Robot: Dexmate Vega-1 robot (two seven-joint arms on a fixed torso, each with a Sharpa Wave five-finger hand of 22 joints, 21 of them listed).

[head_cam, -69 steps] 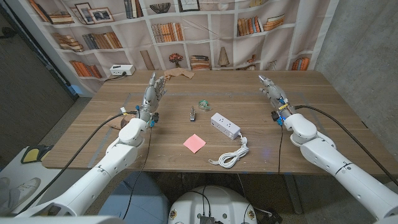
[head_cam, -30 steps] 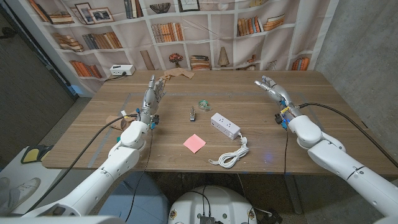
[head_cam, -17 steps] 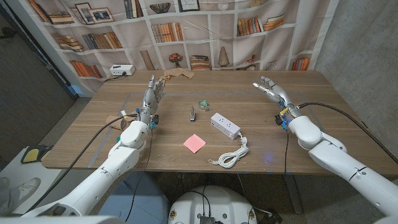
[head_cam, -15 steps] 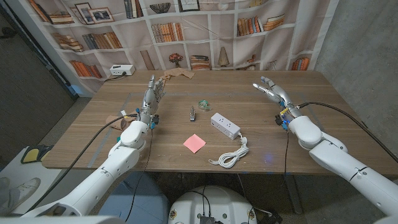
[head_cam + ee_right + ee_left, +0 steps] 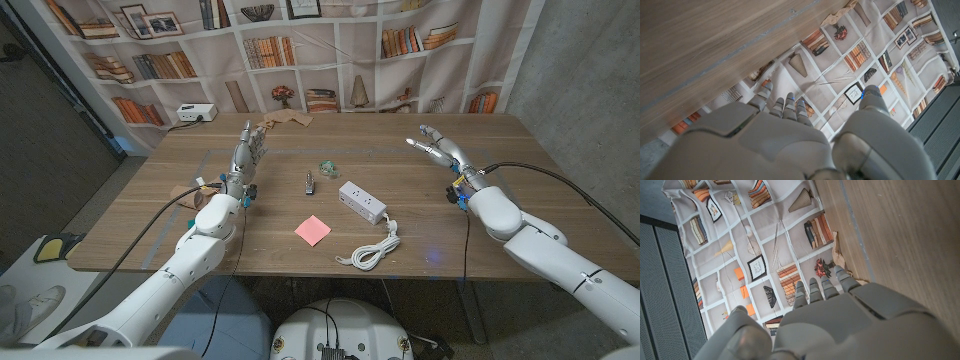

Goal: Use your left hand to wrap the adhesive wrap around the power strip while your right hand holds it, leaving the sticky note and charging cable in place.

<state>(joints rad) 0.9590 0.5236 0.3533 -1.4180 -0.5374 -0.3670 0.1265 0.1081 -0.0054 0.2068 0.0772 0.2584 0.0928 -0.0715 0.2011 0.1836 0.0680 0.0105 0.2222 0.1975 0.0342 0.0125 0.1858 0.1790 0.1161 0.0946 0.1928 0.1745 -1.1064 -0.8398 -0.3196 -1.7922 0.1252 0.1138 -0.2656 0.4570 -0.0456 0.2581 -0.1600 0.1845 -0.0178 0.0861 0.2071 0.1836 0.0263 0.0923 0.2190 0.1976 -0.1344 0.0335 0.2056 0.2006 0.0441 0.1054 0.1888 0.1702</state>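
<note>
The left hand [image 5: 245, 152] stands over the worktop [image 5: 520, 180] with fingers apart, holding nothing; the right hand [image 5: 440, 150] likewise. Between them lies the white power strip [image 5: 362, 202], the small adhesive wrap [image 5: 328, 166] just beyond it, the pink sticky note [image 5: 312, 230] and coiled charging cable [image 5: 368, 252] nearer.
</note>
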